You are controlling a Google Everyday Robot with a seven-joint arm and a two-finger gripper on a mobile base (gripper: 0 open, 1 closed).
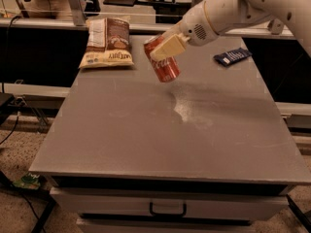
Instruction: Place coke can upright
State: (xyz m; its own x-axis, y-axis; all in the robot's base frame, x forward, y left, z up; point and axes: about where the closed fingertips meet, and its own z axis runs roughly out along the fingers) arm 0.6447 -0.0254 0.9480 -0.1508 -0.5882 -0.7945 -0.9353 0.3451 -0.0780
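The coke can (163, 62) is red with white script and a silver top. It is tilted, its top leaning left, held just above the grey table (146, 130) near the back middle. My gripper (163, 50) comes in from the upper right on a white arm. Its cream fingers (167, 46) are shut on the can's upper part. The can's lower end is at or just above the table top; I cannot tell if it touches.
A brown-and-cream chip bag (107, 42) lies at the table's back left. A flat dark blue packet (232, 56) lies at the back right. A drawer with a handle (167, 210) is under the front edge. Shelving stands behind the table.
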